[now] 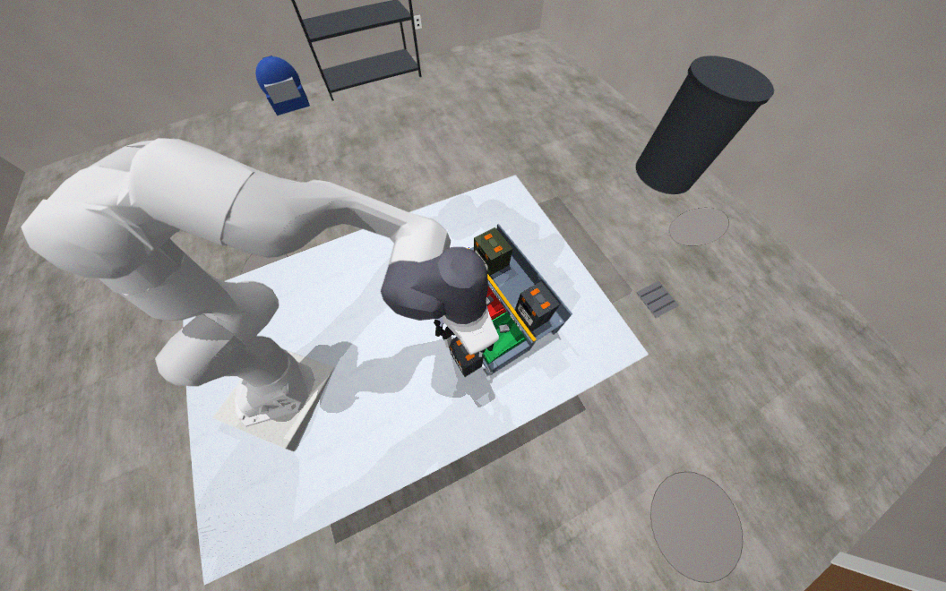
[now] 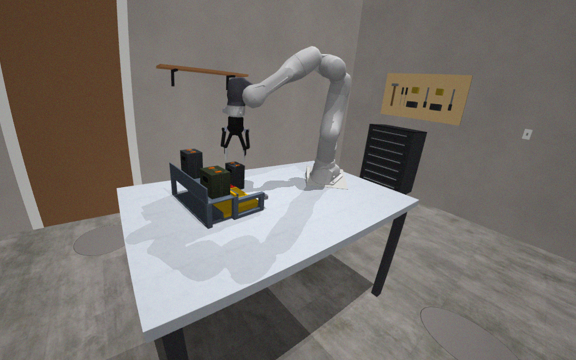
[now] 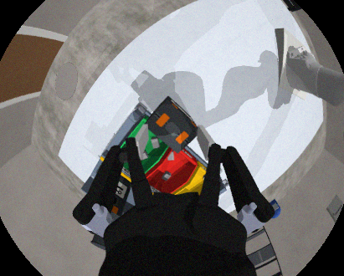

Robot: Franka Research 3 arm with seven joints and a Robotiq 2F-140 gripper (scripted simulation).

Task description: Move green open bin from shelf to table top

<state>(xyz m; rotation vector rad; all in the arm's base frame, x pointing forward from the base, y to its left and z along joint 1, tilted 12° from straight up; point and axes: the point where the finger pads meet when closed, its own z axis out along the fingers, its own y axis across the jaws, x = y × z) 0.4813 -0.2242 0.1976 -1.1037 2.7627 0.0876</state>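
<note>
The green open bin (image 1: pixel 511 343) (image 3: pixel 156 155) sits in the low grey-blue shelf (image 1: pixel 517 282) (image 2: pixel 187 184) at one end, with grey parts in it. The red bin (image 3: pixel 177 169) is beside it, then the yellow bin (image 2: pixel 247 204) (image 3: pixel 197 180); both seem level. A dark box (image 1: pixel 467 358) (image 2: pixel 235 175) (image 3: pixel 172 114) with orange marks stands on the table (image 1: pixel 381 440) (image 2: pixel 304 241) close before the green bin's open front. My gripper (image 2: pixel 234 158) (image 3: pixel 172 131) is partly open and holds nothing. It points down over this box, fingertips near its top height. Their exact clearance is unclear.
On the shelf's rear part stand an olive box (image 1: pixel 491 252) (image 2: pixel 215 182) and another dark box (image 1: pixel 537 305) (image 2: pixel 191 163). A yellow strip (image 1: pixel 511 309) runs along the shelf behind the bins. The arm's base stands on the table well away from the shelf.
</note>
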